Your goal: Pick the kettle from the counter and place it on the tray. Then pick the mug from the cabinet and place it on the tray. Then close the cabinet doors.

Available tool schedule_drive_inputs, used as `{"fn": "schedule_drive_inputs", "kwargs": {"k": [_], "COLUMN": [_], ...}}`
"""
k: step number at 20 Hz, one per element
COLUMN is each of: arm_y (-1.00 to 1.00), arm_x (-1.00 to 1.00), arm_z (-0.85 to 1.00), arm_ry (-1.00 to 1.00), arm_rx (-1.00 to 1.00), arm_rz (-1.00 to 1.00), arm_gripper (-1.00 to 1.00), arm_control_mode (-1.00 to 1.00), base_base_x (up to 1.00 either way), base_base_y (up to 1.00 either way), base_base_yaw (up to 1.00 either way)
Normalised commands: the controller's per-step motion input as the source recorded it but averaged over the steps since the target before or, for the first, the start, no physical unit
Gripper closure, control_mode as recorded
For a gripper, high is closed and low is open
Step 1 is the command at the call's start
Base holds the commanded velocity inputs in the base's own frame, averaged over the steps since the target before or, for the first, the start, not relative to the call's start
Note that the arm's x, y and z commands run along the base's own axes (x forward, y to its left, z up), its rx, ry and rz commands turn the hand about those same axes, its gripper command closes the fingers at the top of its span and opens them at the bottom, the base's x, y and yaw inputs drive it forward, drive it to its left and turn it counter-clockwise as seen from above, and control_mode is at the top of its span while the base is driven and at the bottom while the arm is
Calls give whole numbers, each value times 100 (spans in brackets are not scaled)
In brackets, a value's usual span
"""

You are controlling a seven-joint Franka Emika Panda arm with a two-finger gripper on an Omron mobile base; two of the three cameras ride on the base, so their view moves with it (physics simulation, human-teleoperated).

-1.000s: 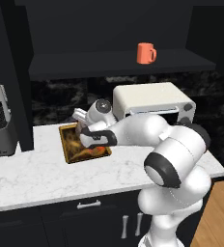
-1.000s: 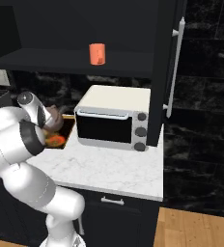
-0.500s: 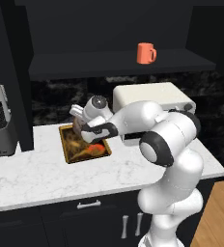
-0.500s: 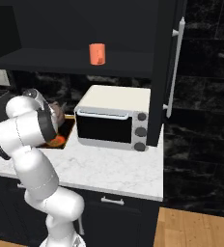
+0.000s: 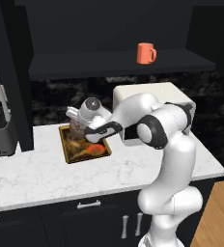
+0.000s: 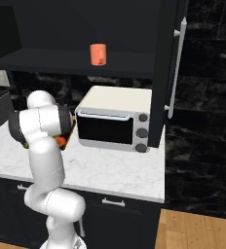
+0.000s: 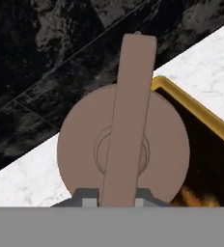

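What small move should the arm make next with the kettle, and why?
Probably lower it a little and shift it further over the tray before letting go. The tool is shut on the kettle by its handle, and the hand view shows the kettle straddling the tray's golden rim near the back corner, partly over the counter rather than squarely over the tray.

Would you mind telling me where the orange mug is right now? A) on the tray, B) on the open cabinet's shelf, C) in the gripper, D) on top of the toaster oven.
B: the mug stands upright on the cabinet's dark shelf, well above the toaster oven, while the gripper holds the kettle over the tray.
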Motion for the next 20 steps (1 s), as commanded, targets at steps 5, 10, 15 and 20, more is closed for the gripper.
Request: {"fn": "schedule_drive_inputs", "kwargs": {"k": [5, 10, 15, 20], "arm_y": [20, 11, 0, -9], "arm_x": [32, 23, 0, 0], "arm_z": [-35, -26, -17, 1], "arm_ry": [0, 0, 0, 0], "arm_rx": [0, 0, 0, 0], "arm_rz": [0, 0, 0, 0], "arm_gripper": [100, 100, -100, -100], "arm_control_mode": [-100, -100, -100, -100], "base_base_x": [0, 0, 0, 0], "base_base_y": [0, 0, 0, 0], "base_base_yaw": [0, 0, 0, 0]}}
